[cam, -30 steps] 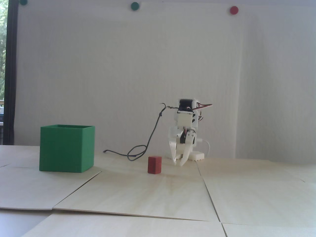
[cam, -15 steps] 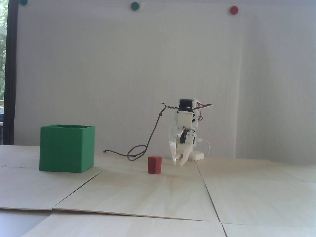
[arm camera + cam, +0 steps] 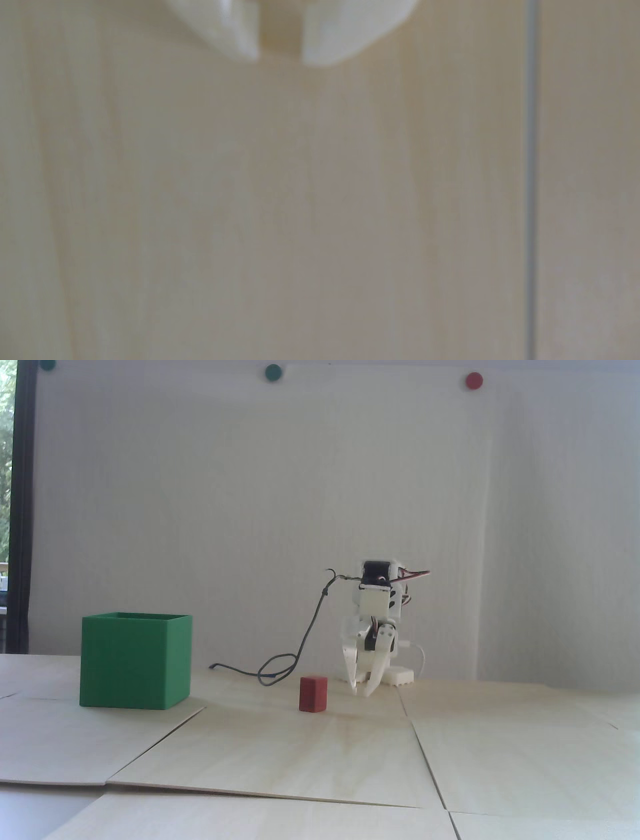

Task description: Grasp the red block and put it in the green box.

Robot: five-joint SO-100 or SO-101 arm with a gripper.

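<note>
In the fixed view the red block (image 3: 313, 694) stands upright on the pale wooden table (image 3: 320, 755), just left of and a little nearer the camera than the white gripper (image 3: 362, 692), apart from it. The gripper points down, its fingertips a small gap apart with nothing between them, so it is released; the blurred wrist view (image 3: 280, 59) shows the same narrow gap over bare wood. A dark cable (image 3: 295, 655) loops on the table behind the block. The green box (image 3: 135, 660) sits well to the left; its inside is probably hidden by the low camera angle.
</note>
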